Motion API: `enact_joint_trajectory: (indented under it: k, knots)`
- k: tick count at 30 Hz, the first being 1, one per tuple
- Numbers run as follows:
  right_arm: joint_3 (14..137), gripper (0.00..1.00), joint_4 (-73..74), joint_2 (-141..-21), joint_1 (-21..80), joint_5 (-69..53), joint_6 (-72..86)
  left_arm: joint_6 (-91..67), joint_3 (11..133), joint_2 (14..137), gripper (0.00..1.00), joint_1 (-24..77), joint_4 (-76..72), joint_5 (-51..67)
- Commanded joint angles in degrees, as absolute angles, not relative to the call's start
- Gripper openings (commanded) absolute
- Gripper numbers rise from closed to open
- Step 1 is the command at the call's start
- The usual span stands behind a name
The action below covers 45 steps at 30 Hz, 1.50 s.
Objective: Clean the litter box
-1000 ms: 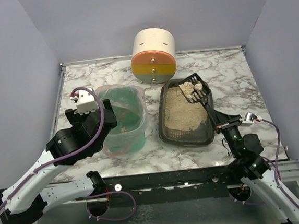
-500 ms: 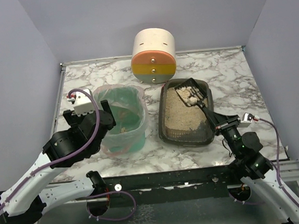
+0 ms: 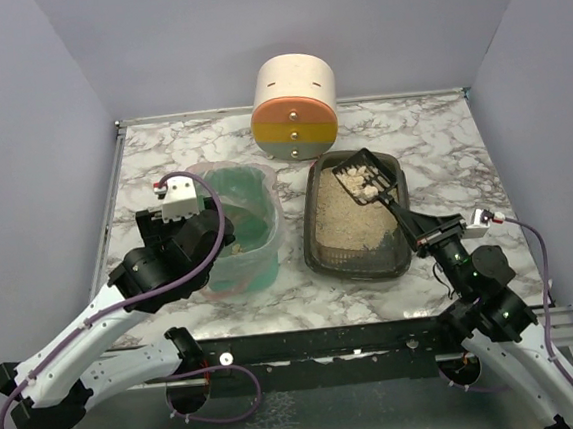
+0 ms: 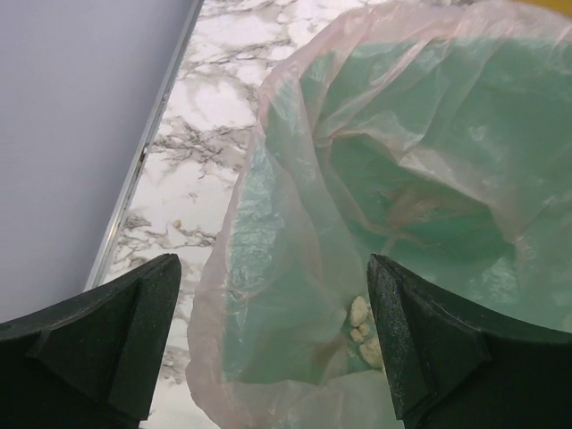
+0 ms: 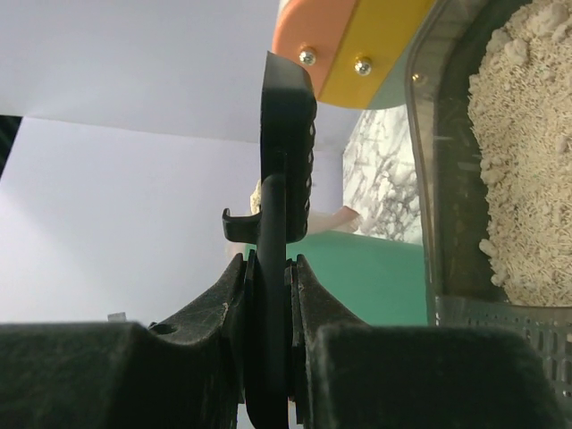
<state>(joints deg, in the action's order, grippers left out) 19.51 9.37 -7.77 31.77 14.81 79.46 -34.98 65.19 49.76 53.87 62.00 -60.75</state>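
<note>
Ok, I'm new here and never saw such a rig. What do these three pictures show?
These are two robot arms, left and right, bolted to the near edge of a marble table. The wide picture looks down from above and behind them; the other two come from cameras on each wrist. On the table stand a green bin lined with a clear bag, a dark litter box with sandy litter, and a cream, orange and yellow cylinder. The right fingers are shut on the handle of a black scoop, which carries pale clumps above the box. The left fingers are wide open, holding nothing, by the bin's rim.
</note>
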Motion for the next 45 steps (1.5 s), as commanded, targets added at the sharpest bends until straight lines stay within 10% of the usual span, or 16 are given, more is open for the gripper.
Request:
enact_joint_trajectory:
  k: [1, 11, 24, 45]
  knots:
    - [19.7, 0.01, 6.9, -7.8, 31.7, 11.2, 78.7, -27.0, 60.9, 47.9, 0.89, 50.2, 55.2, -55.6]
    - [22.9, 0.01, 14.1, -7.3, 31.7, 16.0, 76.6, -20.5, 57.6, 49.8, 0.67, 40.2, 48.4, -45.8]
    - [20.3, 0.00, 17.9, -5.8, 31.7, 18.4, 80.2, -19.8, 60.6, 53.5, 0.00, 38.1, 45.3, -37.7]
    - [14.7, 0.01, 4.1, -4.4, 31.8, 13.1, 82.4, -26.3, 64.8, 65.0, 0.00, 37.8, 35.6, -29.9]
